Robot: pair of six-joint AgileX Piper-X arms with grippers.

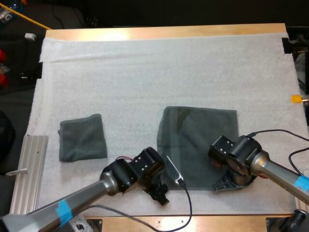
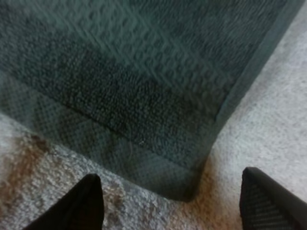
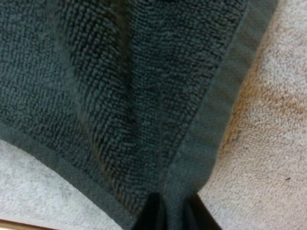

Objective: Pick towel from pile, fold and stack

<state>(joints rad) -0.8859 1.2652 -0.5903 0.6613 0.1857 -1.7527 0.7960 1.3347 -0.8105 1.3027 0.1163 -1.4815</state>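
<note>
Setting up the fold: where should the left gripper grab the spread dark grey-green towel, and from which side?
Take the spread dark grey-green towel by its near left hemmed corner, from above. It lies flat on the white mat between the fingers of the open left gripper; the right gripper pinches the near right corner, so both could likely lift that edge.

This looks like a robot lab or a workshop. Two metal robot arms, a left arm (image 1: 72, 200) and a right arm (image 1: 277, 171), reach over a wooden table (image 1: 159, 32). A white mat (image 1: 145, 67) covers most of the table top. A ridged metal rail (image 1: 26, 169) lies just beside the mat. Each arm has a band of blue tape around it.
</note>
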